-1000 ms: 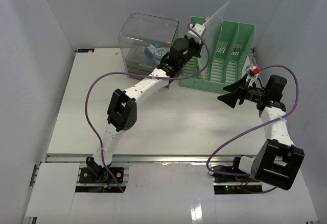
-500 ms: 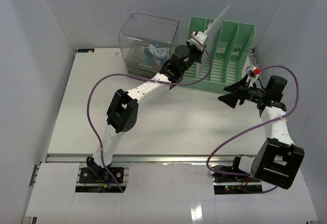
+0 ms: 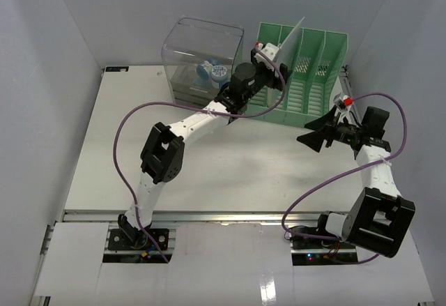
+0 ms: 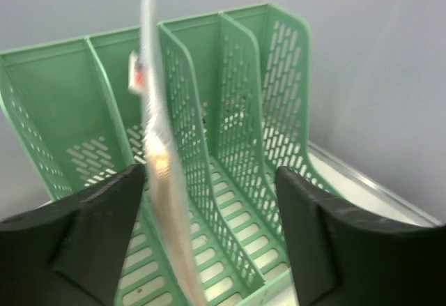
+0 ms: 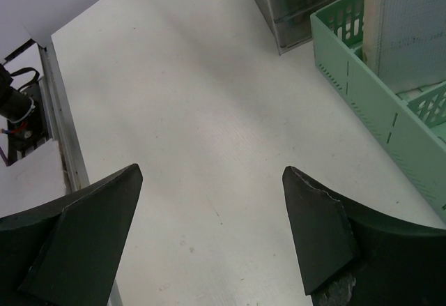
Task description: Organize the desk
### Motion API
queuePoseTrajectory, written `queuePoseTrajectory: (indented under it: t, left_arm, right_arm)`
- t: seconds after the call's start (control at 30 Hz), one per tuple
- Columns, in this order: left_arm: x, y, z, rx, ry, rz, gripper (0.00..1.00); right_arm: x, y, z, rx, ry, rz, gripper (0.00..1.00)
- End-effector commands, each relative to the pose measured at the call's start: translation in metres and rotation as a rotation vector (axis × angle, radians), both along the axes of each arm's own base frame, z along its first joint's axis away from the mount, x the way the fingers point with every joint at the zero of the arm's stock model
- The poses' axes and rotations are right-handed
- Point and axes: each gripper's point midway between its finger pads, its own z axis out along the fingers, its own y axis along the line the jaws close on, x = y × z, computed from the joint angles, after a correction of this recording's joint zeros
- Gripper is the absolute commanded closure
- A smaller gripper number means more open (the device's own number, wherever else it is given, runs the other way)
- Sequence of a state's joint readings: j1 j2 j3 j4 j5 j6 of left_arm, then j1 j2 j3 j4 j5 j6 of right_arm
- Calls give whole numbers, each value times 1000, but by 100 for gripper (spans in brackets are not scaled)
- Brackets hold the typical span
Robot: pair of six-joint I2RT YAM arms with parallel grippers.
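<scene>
**Sheet on edge in the rack, between wide-open left jaws**

Largest first: large flat white rectangular desk [image 3: 209,166], aluminium rail along its near edge, both arm bases just in front of that.

At the desk's far edge, a green perforated plastic file rack [image 3: 317,69] with several upright slots, mouths facing the arms. Just beside it on the left, a clear plastic drawer box [image 3: 198,48] with small blue items inside.

In one of the rack's left-hand slots, a thin translucent plastic sheet [image 4: 157,146]. Stands on edge, long axis rising steeply, top corner leaning rightward in the overhead view. Flat faces roughly parallel with the slot walls. Blurred in the wrist view, so exact seating at the bottom not possible to tell.

Right at the rack mouth, the left gripper [image 4: 209,205]: jaws spread wide, sheet between them. Close against the left finger, well apart from the right one, pinched by neither. Nothing held, judging by that gap.

Off the rack's right end, the right gripper [image 5: 209,215]: also spread wide and empty, hovering over bare desk and pointing left across it.

Nearer by far to the sheet: the left arm. Probably safest to draw straight back along the slot line. Any sideways swing likely to catch the sheet's edge and tip it.
</scene>
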State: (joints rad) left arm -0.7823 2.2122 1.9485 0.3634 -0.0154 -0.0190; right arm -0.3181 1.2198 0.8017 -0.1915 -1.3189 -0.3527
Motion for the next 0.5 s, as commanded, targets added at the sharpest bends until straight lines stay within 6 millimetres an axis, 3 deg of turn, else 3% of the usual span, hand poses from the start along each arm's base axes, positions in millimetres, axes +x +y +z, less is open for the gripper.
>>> queuePoseTrajectory:
  t: [0.0,0.1,0.13,0.23,0.3,0.33,0.4,0.47]
  left_arm:
    - [-51,17,103,-118,-69,-112,7]
    - [-68,30,120,-121,-55,-125,2]
    - [-80,40,139,-137,-70,-134,2]
    - [-109,59,145,-132,-44,-173,2]
    - [-144,85,168,-151,-44,-208,2]
    - [-151,90,153,-137,-1,-217,2]
    - [-188,123,167,-158,-6,-237,2]
    - [-204,139,124,-121,85,-231,2]
  right_arm:
    - [-8,-1,-8,-40,0,8,11]
    - [-10,-6,-17,-101,17,-23,3]
    - [-8,-10,-22,-134,32,-50,8]
    - [-7,-19,-26,-210,36,-111,10]
    - [-8,-26,-31,-271,35,-163,10]
    - [-9,-28,-27,-292,10,-180,10]
    - [-12,-34,-24,-345,-20,-233,10]
    - [-13,-40,-22,-369,-16,-285,10]
